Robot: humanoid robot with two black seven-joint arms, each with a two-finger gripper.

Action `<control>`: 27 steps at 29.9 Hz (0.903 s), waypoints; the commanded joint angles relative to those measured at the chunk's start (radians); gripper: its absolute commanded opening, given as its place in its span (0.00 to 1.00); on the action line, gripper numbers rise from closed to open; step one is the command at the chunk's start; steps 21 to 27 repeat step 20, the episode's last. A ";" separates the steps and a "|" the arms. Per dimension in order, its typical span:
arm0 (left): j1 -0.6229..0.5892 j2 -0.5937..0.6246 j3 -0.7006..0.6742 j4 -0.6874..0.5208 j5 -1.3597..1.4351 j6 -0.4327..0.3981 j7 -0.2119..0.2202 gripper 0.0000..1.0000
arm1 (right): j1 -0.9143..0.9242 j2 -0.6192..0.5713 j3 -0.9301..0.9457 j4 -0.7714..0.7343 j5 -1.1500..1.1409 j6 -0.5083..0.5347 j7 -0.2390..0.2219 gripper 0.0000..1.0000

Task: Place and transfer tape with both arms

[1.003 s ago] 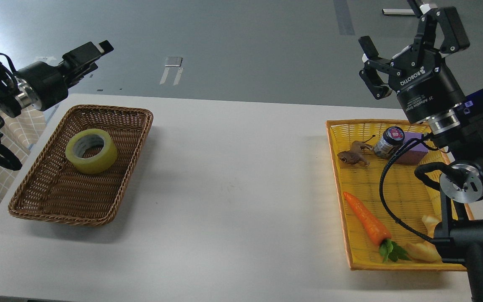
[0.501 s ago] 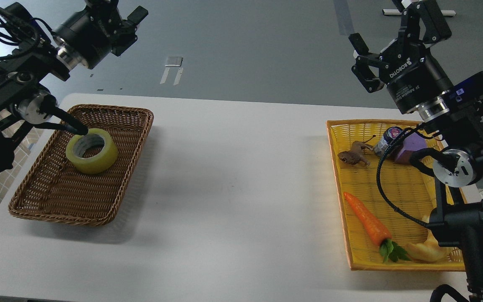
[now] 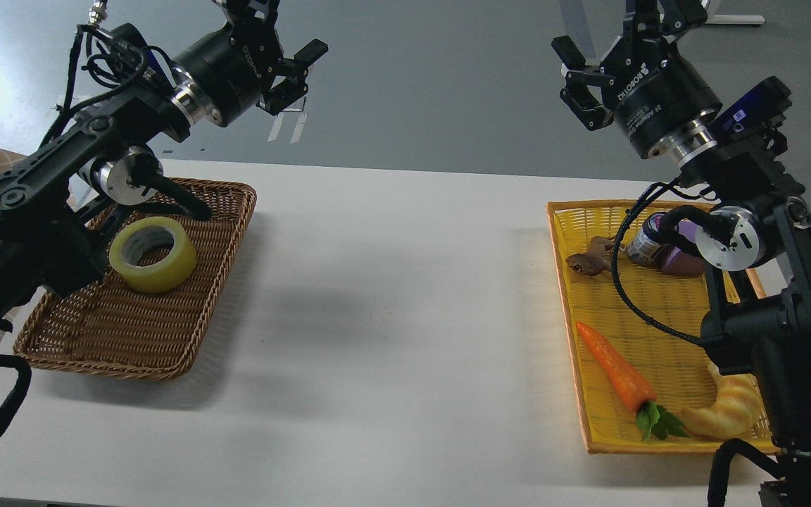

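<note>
Lying nearest on the white table (image 3: 391, 317), the yellow woven tray (image 3: 659, 317) at the right holds an orange plastic carrot (image 3: 613, 366) and a pale croissant (image 3: 726, 412), with a brown toy animal (image 3: 592, 259), a small dark jar (image 3: 652, 236) and a purple block (image 3: 683, 262) at its far end. At the left, the translucent yellow tape roll with its grey-white core (image 3: 153, 253) rests flat in the brown wicker basket (image 3: 131, 331) (nothing grips it). Farther back, raised over the grey floor, the black left gripper (image 3: 291, 60) hangs with jaws spread and empty; the black right gripper (image 3: 613, 35) likewise stands released, its top cut by the frame edge.
</note>
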 commanded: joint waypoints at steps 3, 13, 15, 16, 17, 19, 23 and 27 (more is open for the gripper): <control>0.012 -0.052 -0.091 -0.006 -0.057 -0.029 0.055 0.98 | 0.062 0.000 -0.014 -0.024 -0.014 -0.041 -0.035 1.00; 0.177 -0.109 -0.284 -0.015 -0.077 -0.069 0.141 0.98 | 0.065 0.000 -0.038 -0.035 -0.008 -0.056 -0.032 1.00; 0.198 -0.122 -0.313 -0.017 -0.077 -0.070 0.136 0.98 | 0.065 0.000 -0.037 -0.034 -0.007 -0.053 -0.030 1.00; 0.206 -0.128 -0.323 -0.018 -0.077 -0.070 0.135 0.98 | 0.065 0.000 -0.037 -0.034 -0.007 -0.053 -0.030 1.00; 0.212 -0.133 -0.332 -0.023 -0.077 -0.070 0.135 0.98 | 0.065 0.000 -0.037 -0.032 -0.007 -0.053 -0.030 1.00; 0.233 -0.150 -0.355 -0.049 -0.074 -0.069 0.135 0.98 | 0.065 0.000 -0.037 -0.032 -0.007 -0.053 -0.030 1.00; 0.249 -0.152 -0.361 -0.067 -0.071 -0.069 0.135 0.98 | 0.065 0.000 -0.038 -0.032 -0.007 -0.053 -0.030 1.00; 0.249 -0.152 -0.361 -0.067 -0.071 -0.069 0.135 0.98 | 0.065 0.000 -0.038 -0.032 -0.007 -0.053 -0.030 1.00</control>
